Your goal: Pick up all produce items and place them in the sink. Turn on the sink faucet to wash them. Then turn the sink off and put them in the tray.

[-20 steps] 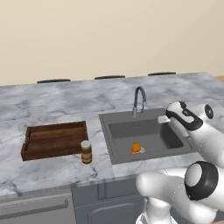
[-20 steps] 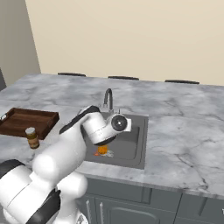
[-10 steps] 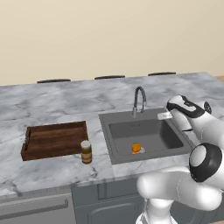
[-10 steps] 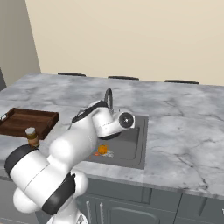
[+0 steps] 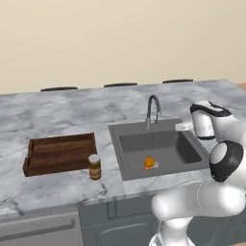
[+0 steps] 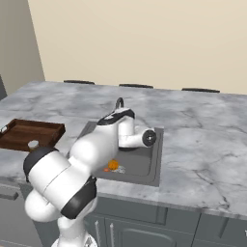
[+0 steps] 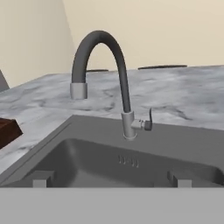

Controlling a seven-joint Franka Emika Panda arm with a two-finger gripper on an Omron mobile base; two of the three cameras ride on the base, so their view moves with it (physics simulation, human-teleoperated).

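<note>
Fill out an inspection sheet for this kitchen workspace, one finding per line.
Surface: grey marble counter, nothing spilled.
Job's things: round orange fruit and a smaller orange-red piece lie in the sink by the drain; faucet arches over the basin with no water seen running; wooden tray holds nothing.
Clutter: brown jar stands in front of the tray's right end.
Grippers: gripper open, holds nothing, aimed at the faucet from across the basin.
Cables: nothing seen.
Surroundings: beige wall, grey cabinet fronts below.
</note>
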